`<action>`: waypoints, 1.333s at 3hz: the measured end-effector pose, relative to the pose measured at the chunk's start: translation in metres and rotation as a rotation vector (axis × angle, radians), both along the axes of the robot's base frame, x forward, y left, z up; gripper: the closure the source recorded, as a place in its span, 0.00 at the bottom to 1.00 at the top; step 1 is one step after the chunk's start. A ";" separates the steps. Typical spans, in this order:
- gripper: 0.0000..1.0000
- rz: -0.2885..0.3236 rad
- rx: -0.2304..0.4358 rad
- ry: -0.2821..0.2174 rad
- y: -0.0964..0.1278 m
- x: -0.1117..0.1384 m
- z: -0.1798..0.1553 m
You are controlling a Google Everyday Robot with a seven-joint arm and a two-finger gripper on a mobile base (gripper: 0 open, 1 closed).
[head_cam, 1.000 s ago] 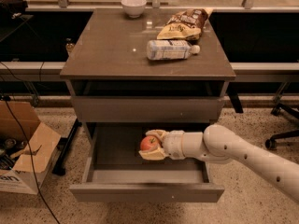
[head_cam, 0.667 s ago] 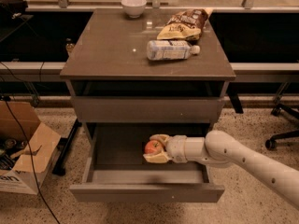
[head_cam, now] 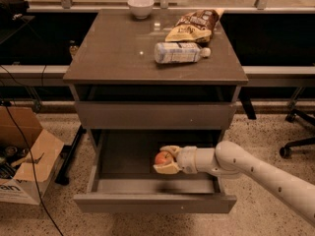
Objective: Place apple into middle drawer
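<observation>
**Apple held inside the drawer, not yet let go**

The gripper (head_cam: 160,160) is inside the open middle drawer (head_cam: 123,154), its fingers closed around the apple (head_cam: 163,158), low over the tray floor; whether it touches is unclear. By my reading, what is left is to release and pull the arm out. Just above the gripper a flat drawer front (head_cam: 152,114) overhangs. Higher up, on the cabinet top, lie a bottle (head_cam: 179,52), a snack bag (head_cam: 194,26) and a bowl (head_cam: 141,6), none in the way
</observation>
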State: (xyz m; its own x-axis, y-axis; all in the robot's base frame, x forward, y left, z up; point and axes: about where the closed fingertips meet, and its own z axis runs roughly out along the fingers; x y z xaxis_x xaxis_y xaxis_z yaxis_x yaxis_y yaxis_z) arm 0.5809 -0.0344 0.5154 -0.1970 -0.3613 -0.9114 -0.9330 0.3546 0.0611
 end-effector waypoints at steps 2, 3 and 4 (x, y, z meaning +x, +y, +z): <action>1.00 0.010 -0.053 -0.005 0.018 0.022 -0.051; 0.81 -0.005 -0.110 0.013 0.020 0.032 -0.081; 0.58 -0.040 -0.176 0.045 0.014 0.037 -0.107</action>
State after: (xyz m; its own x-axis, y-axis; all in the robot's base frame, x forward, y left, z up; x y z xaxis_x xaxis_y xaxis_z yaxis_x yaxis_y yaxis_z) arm 0.6176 -0.0208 0.4081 -0.2536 -0.5058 -0.8245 -0.9158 0.4000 0.0363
